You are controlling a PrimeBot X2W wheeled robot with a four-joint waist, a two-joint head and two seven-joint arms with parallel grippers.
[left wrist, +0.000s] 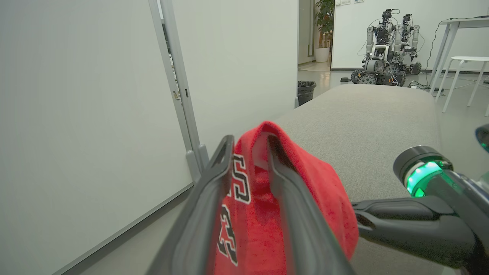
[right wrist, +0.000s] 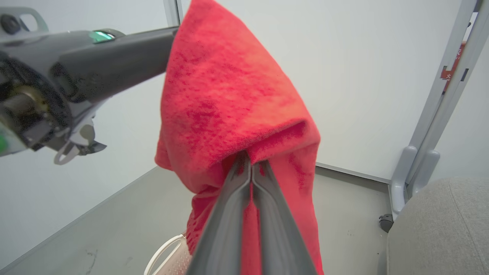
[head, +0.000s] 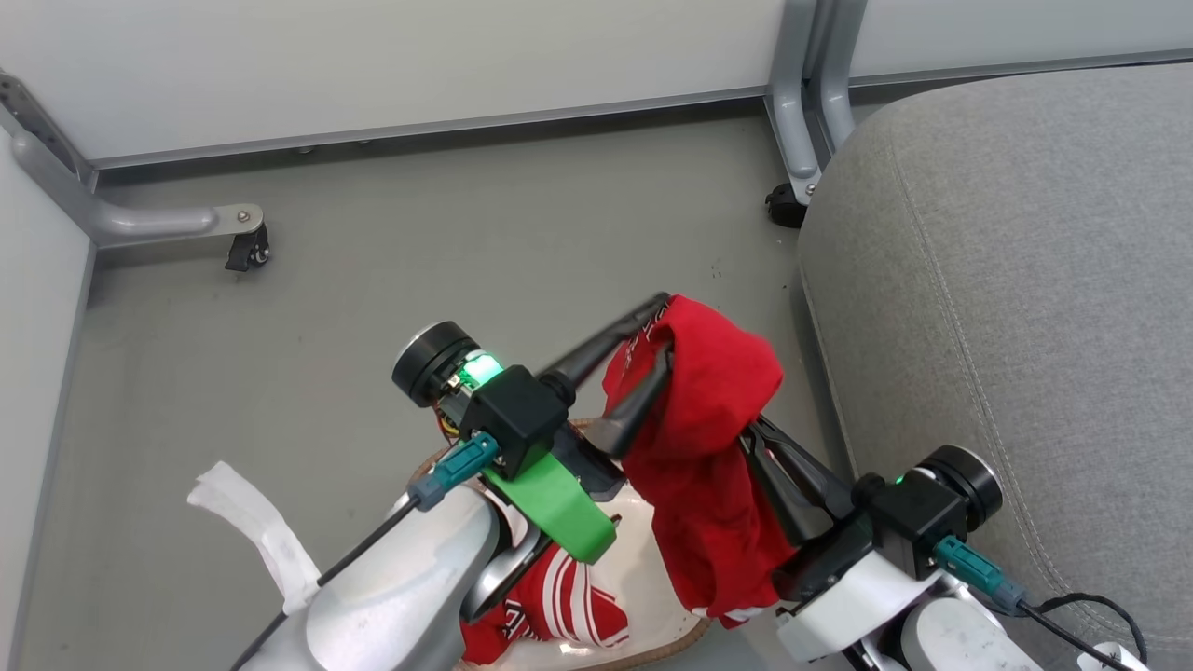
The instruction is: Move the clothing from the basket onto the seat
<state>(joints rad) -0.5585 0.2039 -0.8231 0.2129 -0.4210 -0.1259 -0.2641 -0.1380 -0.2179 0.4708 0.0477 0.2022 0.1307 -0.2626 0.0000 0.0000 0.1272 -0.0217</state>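
Observation:
A red jersey [head: 708, 438] with dark outlined lettering hangs in the air between my two grippers, just left of the grey seat [head: 1007, 280]. My left gripper [head: 665, 326] has its fingers parted, and the cloth [left wrist: 263, 214] lies between them and drapes over one finger. My right gripper [right wrist: 251, 162] is shut, pinching a fold of the jersey [right wrist: 229, 95] from the other side. Below my arms stands the basket [head: 643, 522], cream with a brown rim, holding another red and white jersey [head: 559, 596]. The seat [left wrist: 363, 114] stretches away ahead of the left gripper.
White partition panels on grey metal legs with castors [head: 247, 250] [head: 788, 205] close off the floor behind. A white scrap [head: 252, 531] is fixed to my left arm. Beyond the seat's far end stand other robots [left wrist: 386, 49], a dark bin [left wrist: 306, 91] and a white table [left wrist: 466, 61].

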